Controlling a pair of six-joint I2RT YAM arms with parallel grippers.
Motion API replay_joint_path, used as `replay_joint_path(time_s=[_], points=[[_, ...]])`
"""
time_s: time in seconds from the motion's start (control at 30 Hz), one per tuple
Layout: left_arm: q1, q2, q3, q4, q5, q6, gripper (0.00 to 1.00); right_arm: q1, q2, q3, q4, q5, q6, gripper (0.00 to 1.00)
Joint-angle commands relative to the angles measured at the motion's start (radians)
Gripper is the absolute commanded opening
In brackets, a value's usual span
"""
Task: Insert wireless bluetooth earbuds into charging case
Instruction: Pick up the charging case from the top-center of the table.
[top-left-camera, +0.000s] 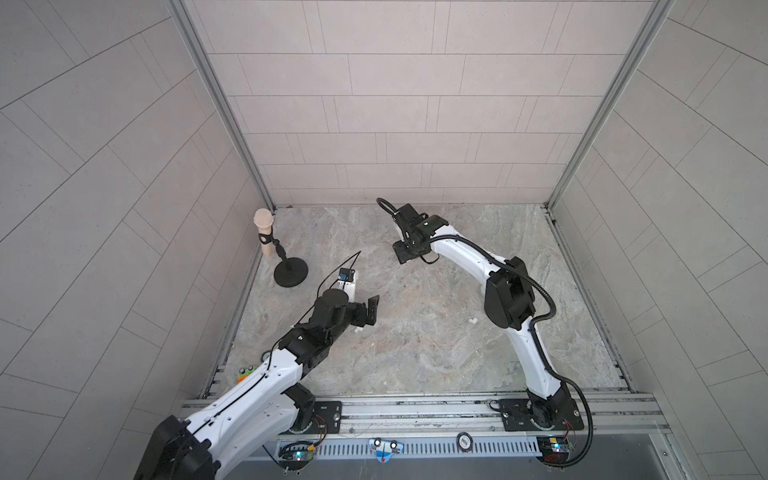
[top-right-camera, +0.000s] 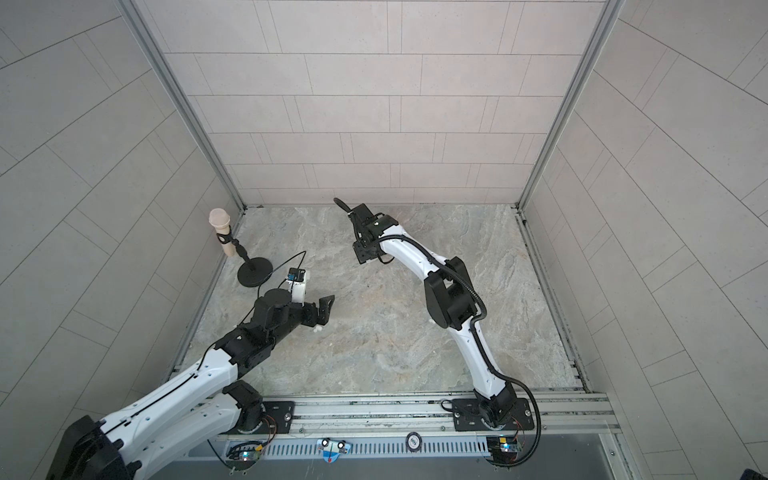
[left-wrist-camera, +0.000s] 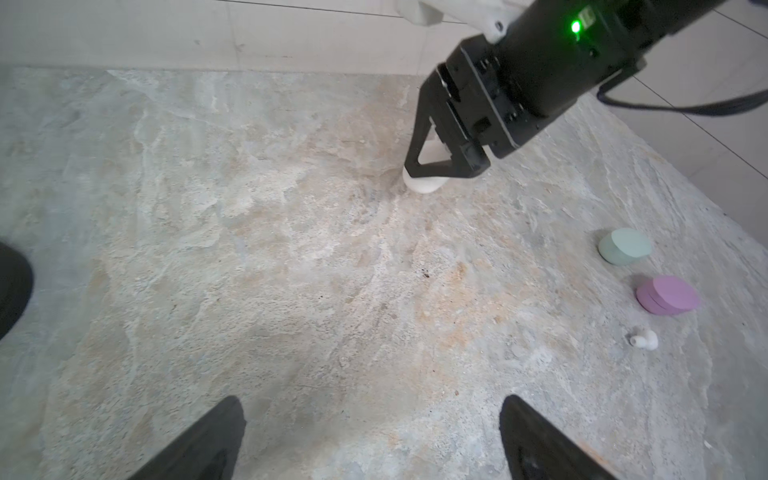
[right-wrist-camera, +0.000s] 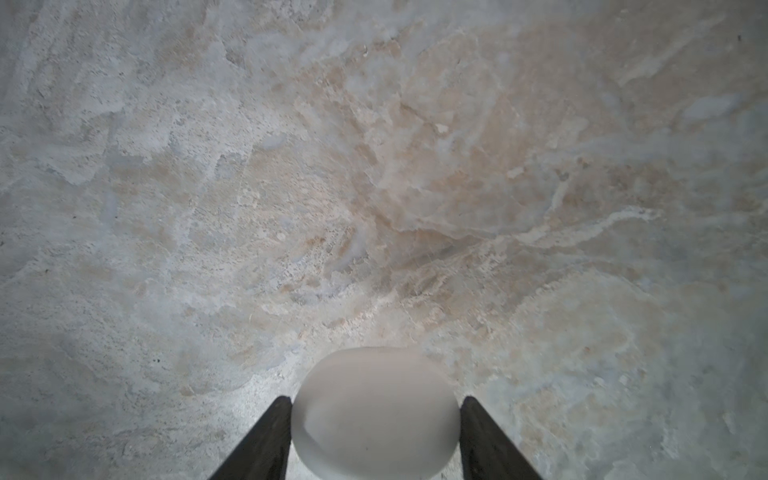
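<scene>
My right gripper (right-wrist-camera: 376, 415) is shut on a white oval charging case (right-wrist-camera: 374, 419). In the left wrist view that right gripper (left-wrist-camera: 428, 174) presses the white case (left-wrist-camera: 422, 185) down on the stone table near the back wall. A mint case (left-wrist-camera: 624, 246) and a lilac case (left-wrist-camera: 668, 295) lie closed, with one white earbud (left-wrist-camera: 644, 340) beside them. In a top view this earbud (top-left-camera: 596, 321) lies by the right arm's elbow, which hides both cases. My left gripper (left-wrist-camera: 372, 405) hangs open over bare table, holding nothing. Another small white bud (top-left-camera: 359, 329) lies just beside the left gripper (top-left-camera: 371, 309).
A beige microphone (top-left-camera: 263, 232) on a black round stand (top-left-camera: 291, 272) occupies the back left corner; its base edge (left-wrist-camera: 12, 286) shows in the left wrist view. Tiled walls close in three sides. A small green and orange object (top-left-camera: 246, 372) sits at the front left rail.
</scene>
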Motion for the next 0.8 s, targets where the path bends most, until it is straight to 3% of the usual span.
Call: replay_joint_path(time_s=[0.0, 0.2, 0.57, 0.77], points=[[-0.048, 0.039, -0.010, 0.109, -0.019, 0.059, 1.00, 0.006, -0.109, -0.087, 0.016, 0.024, 0.038, 0.57], [-0.106, 0.142, -0.017, 0.254, 0.027, 0.117, 1.00, 0.006, -0.292, -0.299, 0.039, 0.037, 0.086, 0.57], [-0.168, 0.312, -0.073, 0.681, 0.274, 0.251, 1.00, 0.023, -0.644, -0.599, 0.005, 0.042, 0.199, 0.56], [-0.204, 0.422, -0.025, 0.811, 0.397, 0.261, 1.00, 0.059, -0.820, -0.714, -0.034, 0.043, 0.292, 0.56]])
